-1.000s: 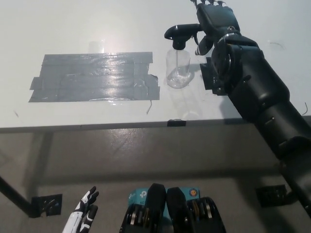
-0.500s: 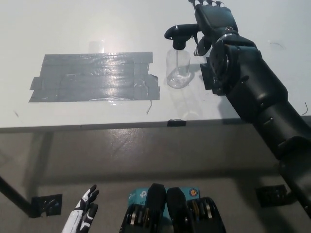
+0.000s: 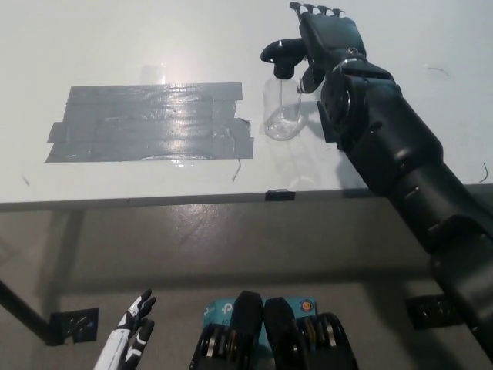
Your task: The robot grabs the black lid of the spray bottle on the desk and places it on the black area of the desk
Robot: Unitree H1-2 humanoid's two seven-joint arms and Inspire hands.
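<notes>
Black lid (image 3: 282, 52) sits on the spray bottle (image 3: 282, 109); my right hand (image 3: 327, 40), fingers spread, reaches beside it. Next I judge I must close on it. Left hand (image 3: 131, 339) rests low, fingers apart.

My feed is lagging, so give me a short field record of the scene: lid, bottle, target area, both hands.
black lid: on the clear spray bottle, not removed
bottle: upright on the white desk, just right of the tape
black area: dark tape patch, nothing on it
right hand: at the lid's right side, fingers extended, grasp not visible
left hand: resting low at lower left, open
</notes>
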